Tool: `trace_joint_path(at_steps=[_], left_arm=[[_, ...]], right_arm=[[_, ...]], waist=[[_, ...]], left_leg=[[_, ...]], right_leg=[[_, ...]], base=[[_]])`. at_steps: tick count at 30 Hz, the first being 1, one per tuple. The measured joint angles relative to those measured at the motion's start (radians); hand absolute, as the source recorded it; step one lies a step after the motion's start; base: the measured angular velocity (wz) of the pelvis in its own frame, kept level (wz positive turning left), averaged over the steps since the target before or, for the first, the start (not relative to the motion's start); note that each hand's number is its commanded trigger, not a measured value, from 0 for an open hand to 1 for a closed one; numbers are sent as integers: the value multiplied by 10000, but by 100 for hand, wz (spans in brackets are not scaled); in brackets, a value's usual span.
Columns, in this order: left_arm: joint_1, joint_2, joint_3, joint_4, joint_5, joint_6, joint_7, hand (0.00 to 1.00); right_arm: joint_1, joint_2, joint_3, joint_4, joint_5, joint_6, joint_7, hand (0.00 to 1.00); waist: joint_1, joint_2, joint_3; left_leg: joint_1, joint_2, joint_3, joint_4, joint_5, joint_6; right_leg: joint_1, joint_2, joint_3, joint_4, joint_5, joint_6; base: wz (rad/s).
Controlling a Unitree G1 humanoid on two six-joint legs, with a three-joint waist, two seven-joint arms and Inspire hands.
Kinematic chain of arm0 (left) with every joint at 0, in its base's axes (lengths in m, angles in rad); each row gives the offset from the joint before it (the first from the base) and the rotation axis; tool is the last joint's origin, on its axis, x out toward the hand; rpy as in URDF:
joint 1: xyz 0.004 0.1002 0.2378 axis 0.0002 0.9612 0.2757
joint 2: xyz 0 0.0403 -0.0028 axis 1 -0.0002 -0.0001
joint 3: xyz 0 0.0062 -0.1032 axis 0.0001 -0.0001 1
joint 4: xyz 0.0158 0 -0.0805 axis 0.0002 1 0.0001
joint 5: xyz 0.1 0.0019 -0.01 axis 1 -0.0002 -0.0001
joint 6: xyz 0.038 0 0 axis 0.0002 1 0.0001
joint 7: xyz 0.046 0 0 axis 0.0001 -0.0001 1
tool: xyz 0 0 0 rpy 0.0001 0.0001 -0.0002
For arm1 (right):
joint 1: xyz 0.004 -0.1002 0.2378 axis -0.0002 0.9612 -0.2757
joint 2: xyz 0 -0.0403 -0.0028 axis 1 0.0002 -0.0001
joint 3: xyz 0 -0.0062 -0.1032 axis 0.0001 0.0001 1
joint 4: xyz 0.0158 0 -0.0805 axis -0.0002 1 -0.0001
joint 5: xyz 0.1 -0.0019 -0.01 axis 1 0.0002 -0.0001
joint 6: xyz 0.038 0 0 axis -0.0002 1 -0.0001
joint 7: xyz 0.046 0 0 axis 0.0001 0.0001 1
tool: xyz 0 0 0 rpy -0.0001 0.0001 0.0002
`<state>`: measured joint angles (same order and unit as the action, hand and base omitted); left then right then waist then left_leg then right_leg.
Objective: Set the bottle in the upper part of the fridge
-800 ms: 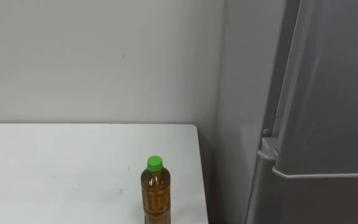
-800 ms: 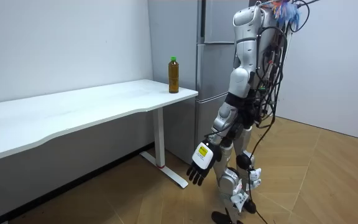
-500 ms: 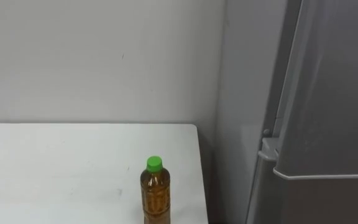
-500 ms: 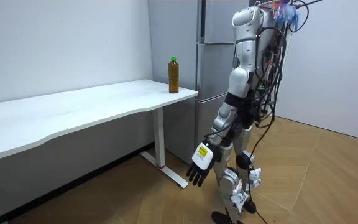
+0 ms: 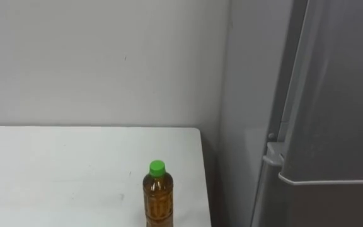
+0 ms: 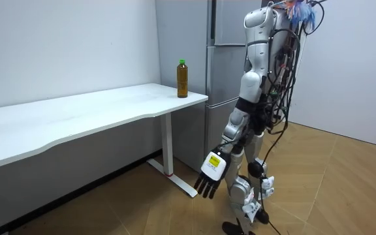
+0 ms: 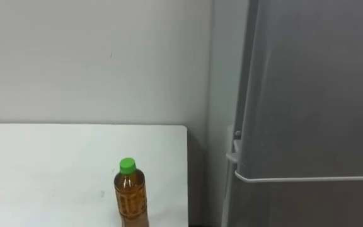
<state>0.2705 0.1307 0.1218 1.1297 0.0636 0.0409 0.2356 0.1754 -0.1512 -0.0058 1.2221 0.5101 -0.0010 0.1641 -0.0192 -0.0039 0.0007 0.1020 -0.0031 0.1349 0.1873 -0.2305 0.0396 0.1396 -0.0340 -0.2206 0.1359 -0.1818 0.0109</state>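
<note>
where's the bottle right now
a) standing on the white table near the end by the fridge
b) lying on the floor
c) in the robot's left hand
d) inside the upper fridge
a: the bottle stands upright on the white table, close to the edge beside the fridge, whose doors are shut.

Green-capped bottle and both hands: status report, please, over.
Left hand open, hanging by the robot's side. Amber plastic bottle with green cap upright near the white table corner, untouched. Tall grey fridge doors closed.
</note>
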Motion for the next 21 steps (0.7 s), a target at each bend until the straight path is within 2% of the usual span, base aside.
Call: trace_joint_path(at_steps=[3,6,8,10,12,13,16,18,21], left_arm=[[200,7,440,-19,-1342,5,301,0],[158,6,787,-34,-1926,5,480,0],[121,47,1354,-145,-2682,-23,735,0],[119,52,1607,-598,-3318,-52,1102,0],[68,49,1692,-987,-3845,-269,1454,0],[40,58,1710,-1043,-4063,-501,1640,0],[-69,71,1716,-1400,-4433,-866,2003,0],[-143,83,1722,-1742,-4836,-916,2183,0],[-36,114,1932,-3244,-5438,-949,2433,0]], right_arm=[[14,-8,-174,48,-1,64,-21,0],[8,-46,-187,40,-12,109,-56,0],[9,-81,-373,46,-145,158,-83,0],[60,-102,-607,0,-326,154,-106,0],[34,-117,-760,-9,-464,150,-152,0],[34,-127,-780,-10,-486,140,-212,0],[28,-137,-952,-9,-690,119,-224,0],[28,-143,-962,-54,-701,102,-224,0],[130,-144,-1227,-223,-931,16,-221,0]], waist=[[8,67,2],[40,136,-2],[31,201,10],[8,293,11],[11,403,17],[10,462,20],[0,511,20],[-29,506,19],[2,508,17]], left_leg=[[83,5,3,9,-8,-9],[91,6,-7,5,-14,-5],[127,2,-40,17,-23,-1],[125,-7,-74,76,-46,10],[142,-13,-66,82,-48,14],[171,-15,-54,48,-48,15],[262,-16,-52,-17,-45,16],[265,-18,-54,-55,-46,16],[237,-32,-85,-32,-47,17]], right_leg=[[59,6,3,14,1,-1],[60,3,-5,21,1,-1],[122,-3,-29,13,1,-1],[160,-14,-33,1,-1,2],[176,-19,-14,7,-3,5],[192,-19,-9,20,-4,7],[196,-4,76,57,-11,1],[191,-1,93,63,-20,3],[169,-9,73,49,-28,15]], base=[[0],[0],[2],[6],[-2],[-6],[-10],[-5],[3]])
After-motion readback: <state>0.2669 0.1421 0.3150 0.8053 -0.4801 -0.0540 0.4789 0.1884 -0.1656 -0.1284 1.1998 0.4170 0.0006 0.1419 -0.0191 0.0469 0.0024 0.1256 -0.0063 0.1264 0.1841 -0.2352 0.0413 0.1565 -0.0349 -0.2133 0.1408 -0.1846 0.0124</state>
